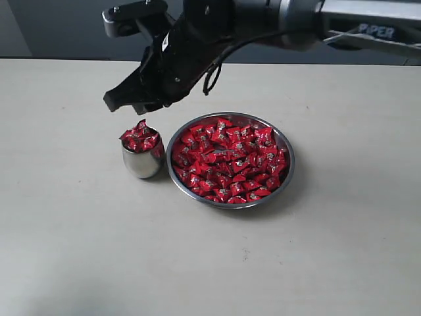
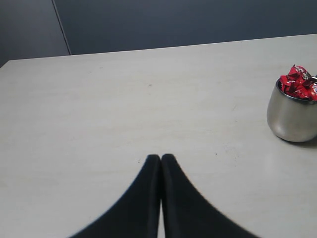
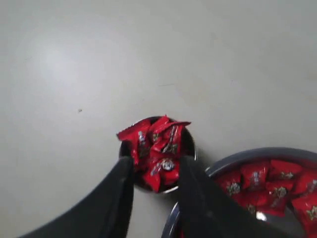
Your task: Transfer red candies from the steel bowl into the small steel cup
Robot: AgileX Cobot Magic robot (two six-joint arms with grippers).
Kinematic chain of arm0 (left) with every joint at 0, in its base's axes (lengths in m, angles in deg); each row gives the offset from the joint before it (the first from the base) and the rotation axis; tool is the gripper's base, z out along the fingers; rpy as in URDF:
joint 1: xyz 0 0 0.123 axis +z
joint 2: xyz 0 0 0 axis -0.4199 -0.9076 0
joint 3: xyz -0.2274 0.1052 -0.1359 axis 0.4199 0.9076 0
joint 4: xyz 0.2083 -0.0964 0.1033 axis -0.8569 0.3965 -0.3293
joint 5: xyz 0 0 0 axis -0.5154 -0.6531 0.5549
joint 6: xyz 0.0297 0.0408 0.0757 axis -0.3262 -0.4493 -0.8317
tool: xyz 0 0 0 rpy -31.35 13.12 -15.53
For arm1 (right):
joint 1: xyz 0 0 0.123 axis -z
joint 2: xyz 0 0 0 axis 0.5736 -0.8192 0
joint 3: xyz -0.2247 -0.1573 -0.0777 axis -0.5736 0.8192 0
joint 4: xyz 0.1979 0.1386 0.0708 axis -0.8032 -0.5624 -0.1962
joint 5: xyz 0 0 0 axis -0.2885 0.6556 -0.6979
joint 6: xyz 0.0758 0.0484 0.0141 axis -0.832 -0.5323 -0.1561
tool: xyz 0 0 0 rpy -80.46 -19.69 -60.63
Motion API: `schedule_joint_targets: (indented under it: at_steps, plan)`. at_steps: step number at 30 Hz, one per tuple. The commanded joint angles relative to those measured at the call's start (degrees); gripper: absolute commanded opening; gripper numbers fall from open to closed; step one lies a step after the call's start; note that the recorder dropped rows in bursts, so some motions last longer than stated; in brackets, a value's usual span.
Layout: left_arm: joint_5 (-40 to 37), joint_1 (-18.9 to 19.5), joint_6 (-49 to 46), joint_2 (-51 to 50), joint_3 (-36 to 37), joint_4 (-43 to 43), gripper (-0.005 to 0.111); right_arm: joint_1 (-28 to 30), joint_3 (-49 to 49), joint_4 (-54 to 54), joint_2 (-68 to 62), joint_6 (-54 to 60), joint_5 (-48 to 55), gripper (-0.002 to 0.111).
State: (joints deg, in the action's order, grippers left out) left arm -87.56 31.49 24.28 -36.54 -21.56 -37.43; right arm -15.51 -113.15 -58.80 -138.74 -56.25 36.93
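The small steel cup (image 1: 143,162) stands left of the steel bowl (image 1: 291,164) and is heaped with red candies (image 1: 139,136) above its rim. The bowl holds a thick layer of red candies (image 1: 230,158). My right gripper (image 1: 128,105) reaches across and hovers just above the cup, open. In the right wrist view its fingers straddle the cup (image 3: 190,145), with the heaped candies (image 3: 158,144) showing below the gap (image 3: 156,161) and the bowl's rim (image 3: 247,156) beside it. My left gripper (image 2: 161,157) is shut and empty, held well above bare table, the cup (image 2: 291,116) off to its side.
The pale table (image 1: 79,250) spreads wide around the cup and bowl. A dark wall (image 2: 173,22) runs behind the table's far edge. The right arm (image 1: 283,20) spans the top of the exterior view above the bowl.
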Motion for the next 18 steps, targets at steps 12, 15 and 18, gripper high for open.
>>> schedule_joint_targets:
  at_steps: [12, 15, 18]
  plan:
    - [0.31, -0.46, 0.09, 0.27, -0.48, -0.11, 0.000, -0.26, 36.60, 15.97, 51.86, -14.76, 6.83, 0.000]
    - [0.31, -0.46, 0.09, 0.27, -0.48, -0.11, 0.000, -0.26, 42.04, 17.92, 59.76, -14.76, 4.94, 0.000]
    - [0.31, -0.46, 0.09, 0.27, -0.48, -0.11, 0.000, -0.26, 46.73, 20.26, 66.35, -14.76, 1.94, 0.000]
